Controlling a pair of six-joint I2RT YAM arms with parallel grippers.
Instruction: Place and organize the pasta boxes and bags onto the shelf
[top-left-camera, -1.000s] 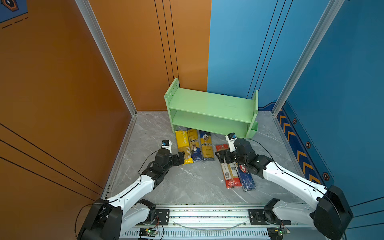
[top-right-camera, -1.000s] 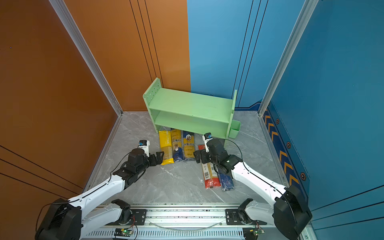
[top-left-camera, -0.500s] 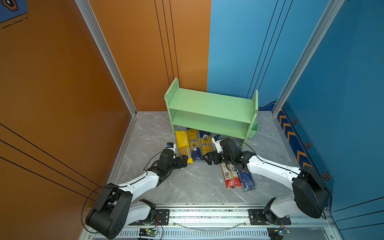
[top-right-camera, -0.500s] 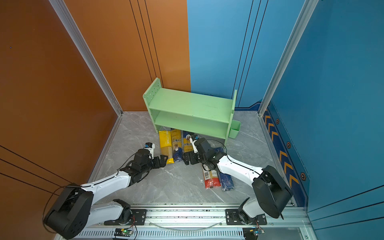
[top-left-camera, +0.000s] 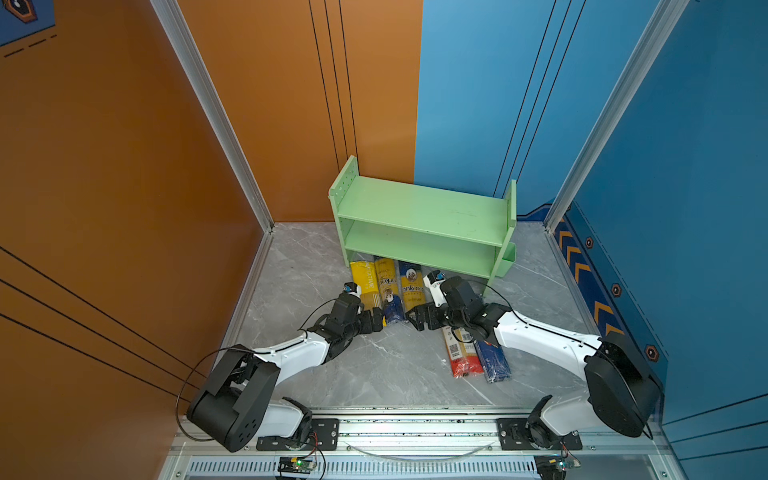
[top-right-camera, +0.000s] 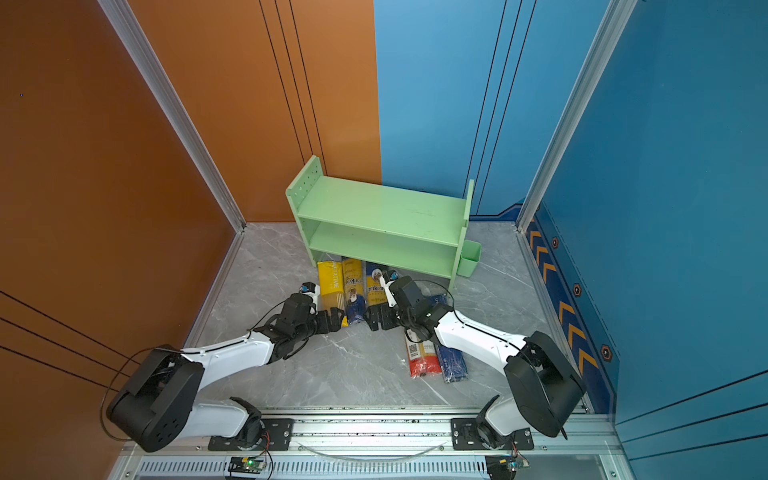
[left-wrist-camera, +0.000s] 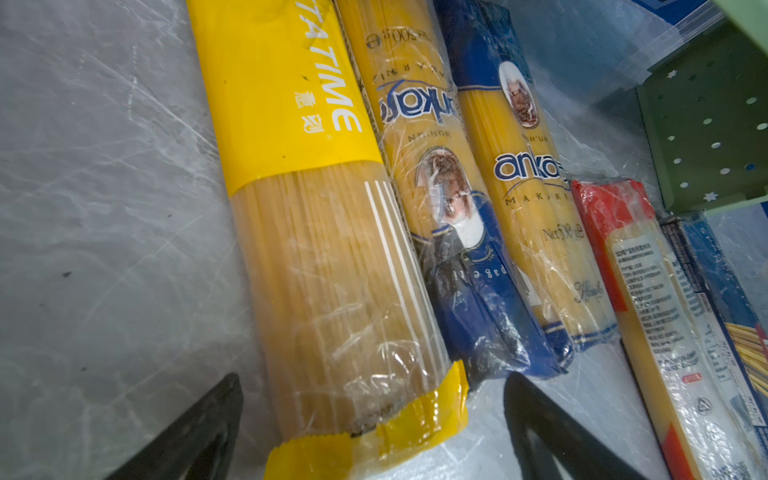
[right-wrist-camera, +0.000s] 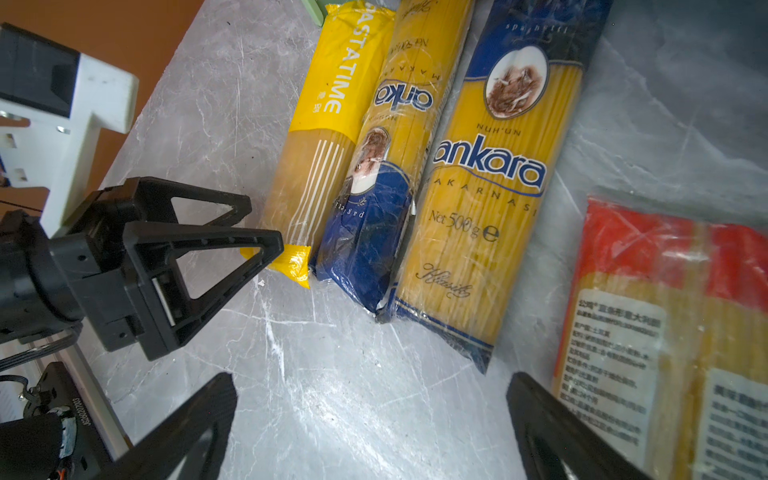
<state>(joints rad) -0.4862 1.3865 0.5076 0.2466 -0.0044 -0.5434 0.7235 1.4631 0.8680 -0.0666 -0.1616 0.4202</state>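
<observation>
L end effector (top-left-camera: 376, 320) wide, empty, astride near end of yellow pack (top-left-camera: 365, 284); R end effector (right-wrist-camera: 372, 380) wide, empty. Pack flat on table (top-left-camera: 374, 365) before bare shelf (top-left-camera: 419, 208). Risk: you close, finger (left-wrist-camera: 521, 399) snags adjacent ankara pack (left-wrist-camera: 440, 199); end grip → sag, slip.

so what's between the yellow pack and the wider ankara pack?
The crumpled ankara pack, touching yellow pack and wider ankara pack; clearest in right wrist view.

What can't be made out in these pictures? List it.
Dark blue pasta box: partly under the right arm in both top views, cut by the left wrist view's edge; brand unreadable.
Red-ended spaghetti pack: label print blurred in the right wrist view, too small elsewhere.
Floor under the green shelf: hidden by its tiers.
</observation>
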